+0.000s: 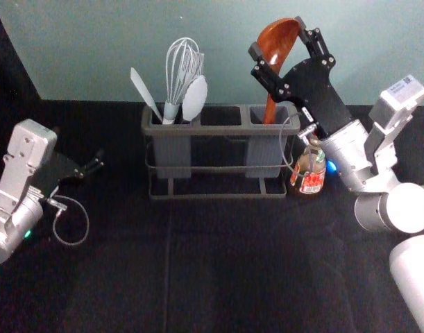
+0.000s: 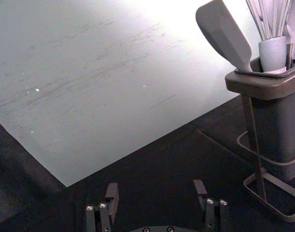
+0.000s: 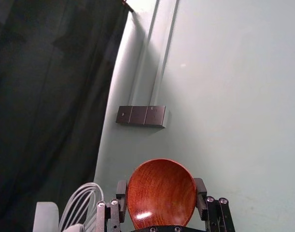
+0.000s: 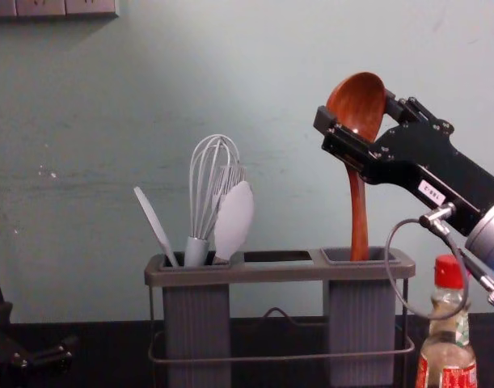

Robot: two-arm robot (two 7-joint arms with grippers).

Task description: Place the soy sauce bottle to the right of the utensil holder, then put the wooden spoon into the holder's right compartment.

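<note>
Wooden spoon (image 4: 357, 105) at 1 o'clock, bowl up, its handle down inside the right compartment (image 4: 361, 323) of the utensil holder (image 1: 218, 130); the right gripper (image 4: 357, 111) clasps the bowl's sides, likely so the handle can enter first. Just beside the holder, at its 3 o'clock, the soy sauce bottle (image 1: 311, 182) stands upright as the task asks, while the idle left gripper (image 2: 155, 186) is at 9 o'clock, fingers spread. Black cloth (image 1: 253, 263) lies beneath, with a pale wall (image 1: 114, 48) at 12 o'clock.

a pale grey-green wall (image 1: 114, 41) was marked by scuffs, a three-part panel (image 3: 140, 115) was fixed to it, black cloth (image 1: 232, 263) was spread below
</note>
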